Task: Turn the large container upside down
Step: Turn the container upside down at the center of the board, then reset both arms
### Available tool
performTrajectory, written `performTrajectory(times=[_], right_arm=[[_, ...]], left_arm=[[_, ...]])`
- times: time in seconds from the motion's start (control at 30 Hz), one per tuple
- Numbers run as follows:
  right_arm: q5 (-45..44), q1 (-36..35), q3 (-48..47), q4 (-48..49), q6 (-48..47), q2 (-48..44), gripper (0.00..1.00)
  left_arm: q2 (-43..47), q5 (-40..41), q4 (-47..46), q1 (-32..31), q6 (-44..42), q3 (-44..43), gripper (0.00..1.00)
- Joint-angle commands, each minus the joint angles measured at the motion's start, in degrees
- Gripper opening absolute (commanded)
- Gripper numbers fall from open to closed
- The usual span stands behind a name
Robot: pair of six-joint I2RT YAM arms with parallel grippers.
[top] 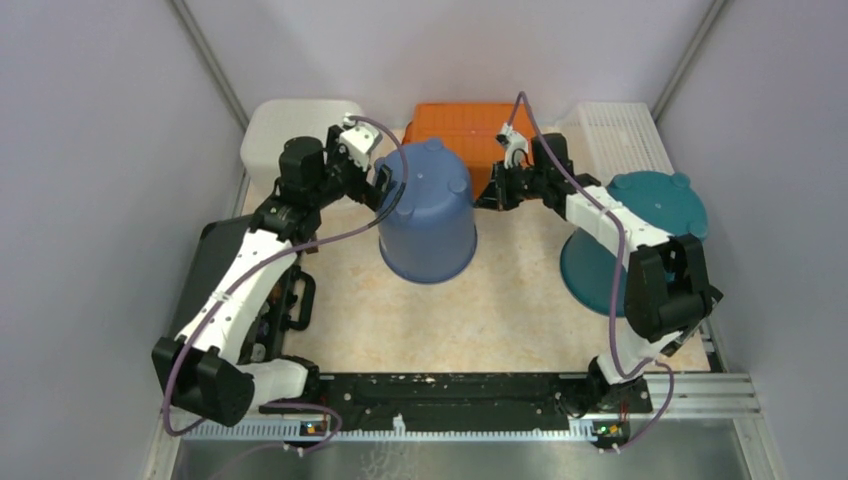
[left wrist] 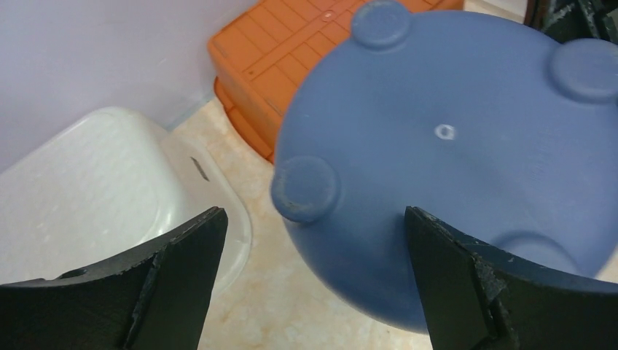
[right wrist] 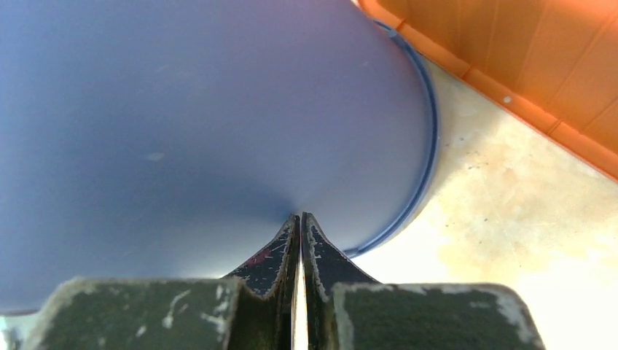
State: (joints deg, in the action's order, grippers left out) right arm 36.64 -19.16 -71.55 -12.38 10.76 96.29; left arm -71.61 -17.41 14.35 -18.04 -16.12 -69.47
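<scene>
The large container (top: 428, 215) is a blue round pot that stands mouth down at the middle back of the table, its base with round feet facing up. My left gripper (top: 385, 185) hangs open at the pot's upper left edge. In the left wrist view its fingers straddle the base rim (left wrist: 466, 146) and one foot, with nothing clamped between them. My right gripper (top: 492, 195) is shut at the pot's right side. In the right wrist view the closed tips (right wrist: 300, 216) rest against the blue wall (right wrist: 182, 109) well above its rim.
An orange crate (top: 470, 125) lies behind the pot, a white tub (top: 290, 125) at the back left and a white grid tray (top: 625, 135) at the back right. A teal pot (top: 640, 235) stands upside down under the right arm. A black case (top: 215, 260) lies at the left edge.
</scene>
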Motion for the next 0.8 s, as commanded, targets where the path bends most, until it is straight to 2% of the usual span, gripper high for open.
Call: performTrajectory(times=[0.0, 0.23, 0.43, 0.6, 0.63, 0.77], right_arm=[[4.4, -1.9, 1.5, -2.7, -5.2, -5.3, 0.04], [6.5, -4.8, 3.6, -8.1, -12.6, -9.7, 0.06], [7.9, -5.9, 4.5, -12.0, -15.8, -14.6, 0.08], [9.7, -5.9, 3.3, -17.4, -18.4, -20.2, 0.14], [9.3, -5.9, 2.9, -18.8, -19.1, -21.3, 0.16], [5.0, -5.8, -0.6, -27.5, -25.0, -25.7, 0.4]], left_arm=[[2.1, -6.8, 6.9, -0.1, 0.0, 4.4, 0.99], [5.4, -10.7, 10.3, -0.2, -1.6, 8.9, 0.99], [8.1, -17.2, 15.7, -0.6, -3.1, 8.4, 0.99], [9.8, -20.9, 19.4, -1.4, -4.9, 8.1, 0.99], [10.4, -20.7, 19.8, -1.4, -5.0, 8.1, 0.99], [12.7, -17.0, 22.0, -1.3, -5.8, 5.0, 0.99]])
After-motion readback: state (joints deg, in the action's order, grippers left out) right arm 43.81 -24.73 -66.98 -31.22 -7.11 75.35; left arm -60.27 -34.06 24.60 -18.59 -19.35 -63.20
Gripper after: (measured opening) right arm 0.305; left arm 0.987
